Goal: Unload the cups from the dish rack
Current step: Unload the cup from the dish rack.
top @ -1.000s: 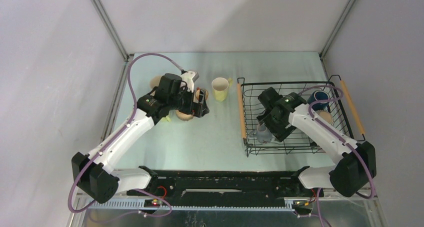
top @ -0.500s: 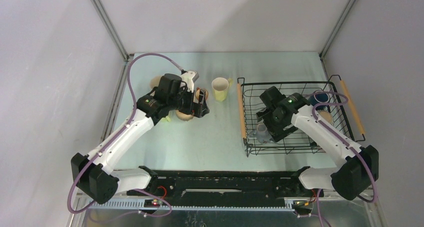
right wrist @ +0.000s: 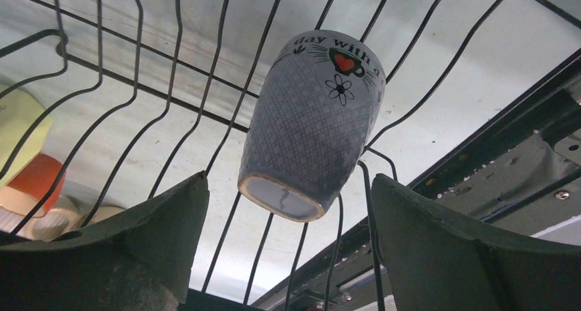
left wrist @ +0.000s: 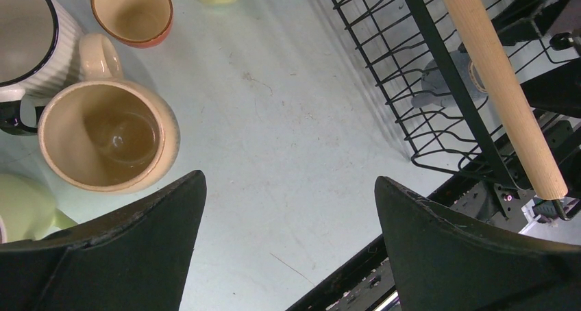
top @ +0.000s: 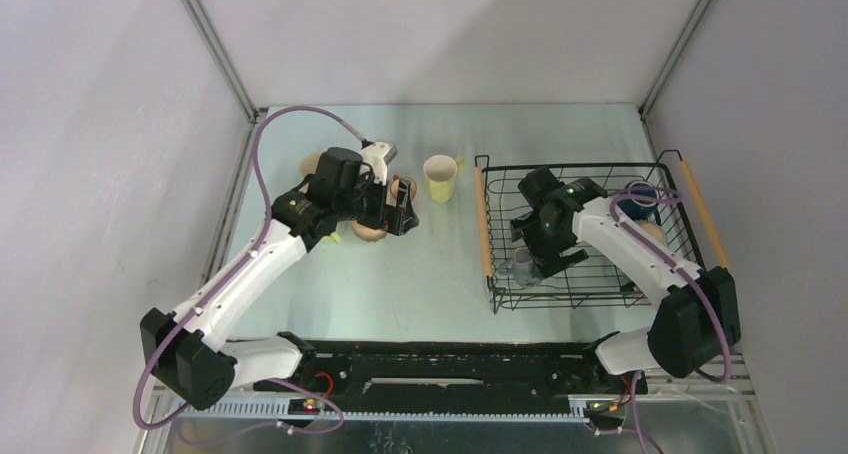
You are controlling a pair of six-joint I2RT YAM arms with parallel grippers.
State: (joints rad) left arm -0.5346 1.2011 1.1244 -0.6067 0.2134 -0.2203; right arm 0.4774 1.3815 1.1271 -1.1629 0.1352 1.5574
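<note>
The black wire dish rack [top: 570, 166] stands at the right of the table. A grey patterned cup [top: 522, 266] rests in its front left corner, and a dark blue cup [top: 640, 196] and a tan cup [top: 652, 232] sit at its right side. My right gripper [top: 535, 256] is open inside the rack. In the right wrist view [right wrist: 289, 181] its fingers flank the base of the grey cup [right wrist: 312, 129] without touching it. My left gripper [top: 402, 212] is open and empty, hovering over bare table [left wrist: 289, 181] beside a tan cup [left wrist: 106, 136].
On the table left of the rack stand an orange-red cup [left wrist: 133, 9], a cream ribbed cup [left wrist: 27, 44], a yellow-green cup [left wrist: 24, 205] and a pale yellow cup [top: 439, 177]. The rack's wooden handle [left wrist: 500, 85] lies right of my left gripper. Rack wires [right wrist: 171, 98] surround the grey cup.
My right gripper has moved a little back and left inside the rack, closer over the grey cup. The left arm has not moved.
</note>
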